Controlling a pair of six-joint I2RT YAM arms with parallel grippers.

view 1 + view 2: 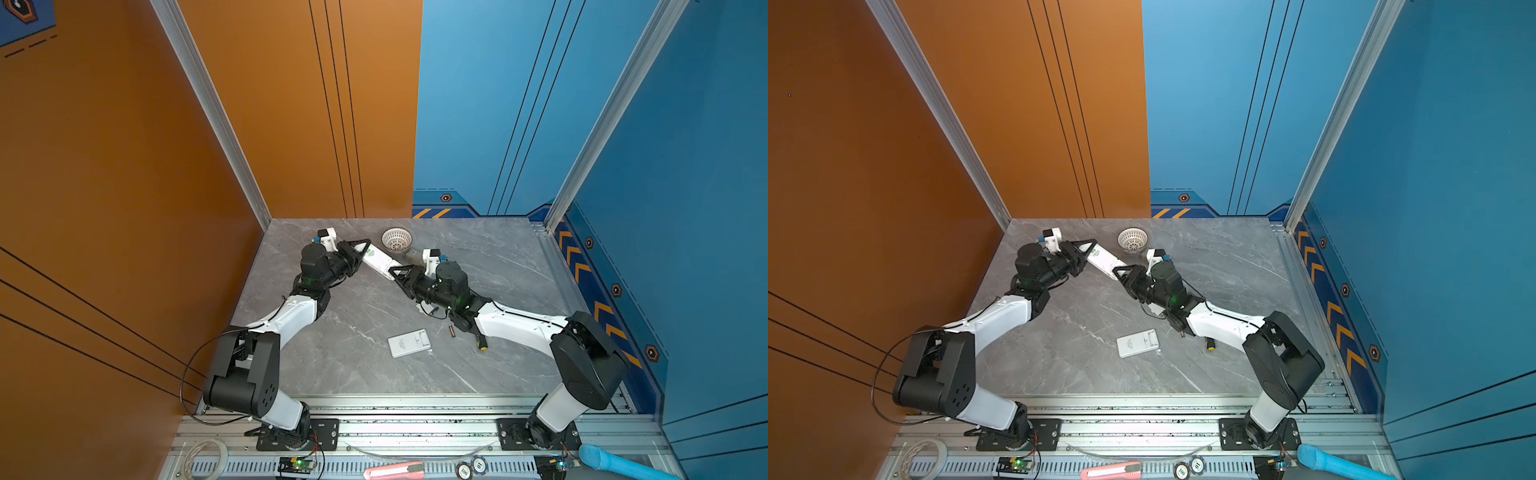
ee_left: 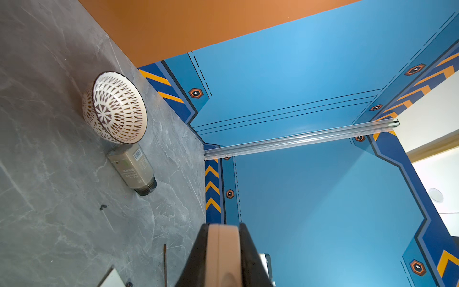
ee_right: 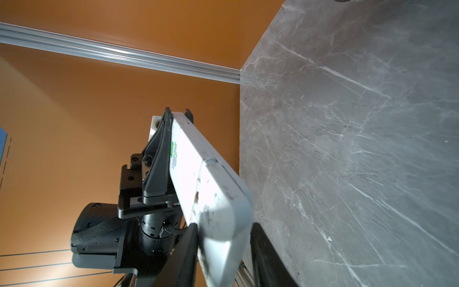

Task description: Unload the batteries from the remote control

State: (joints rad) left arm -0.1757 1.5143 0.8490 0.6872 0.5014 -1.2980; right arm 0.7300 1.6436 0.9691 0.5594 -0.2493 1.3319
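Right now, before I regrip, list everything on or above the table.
remote control: one, white, held over the rear of the table
battery: one, black-and-orange, on the table by the right arm
screwdriver: one, black handle, yellow end, partly under the right arm
flat rectangular device: one, white, mid-table
bowl: one, white with brown pattern, rear of table
pepper bottle: one, clear, lying beside the bowl
left gripper: shut on the remote control
right gripper: jaws flank its other end; grip unclear
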